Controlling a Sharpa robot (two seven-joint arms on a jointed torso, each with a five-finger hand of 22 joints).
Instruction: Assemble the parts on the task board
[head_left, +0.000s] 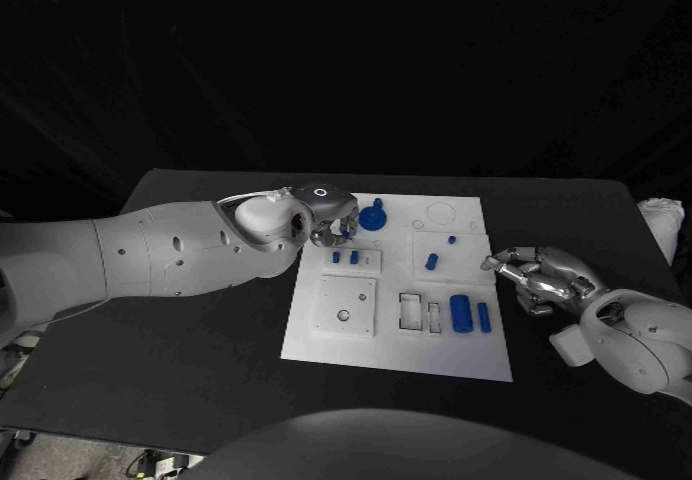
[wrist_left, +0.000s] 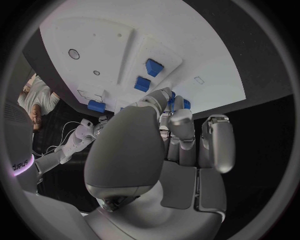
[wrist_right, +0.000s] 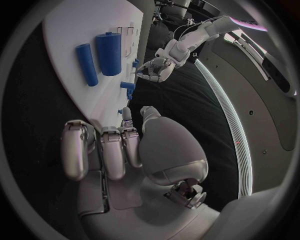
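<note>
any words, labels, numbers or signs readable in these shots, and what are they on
No text on the task board, its blue parts or either hand can be read.
On a dark band with a purple glow in the left wrist view there is a short pale marking, too blurred and bent to read.
The left hand carries a pale ring mark on its back, a sign and not a letter or number.

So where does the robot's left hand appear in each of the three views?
Head view: the left hand is over the far left part of the board.
Left wrist view: the left hand fills the middle, fingers toward the board.
Right wrist view: the left hand is small, at the board's edge.
Shared landmark: the white task board.
</note>
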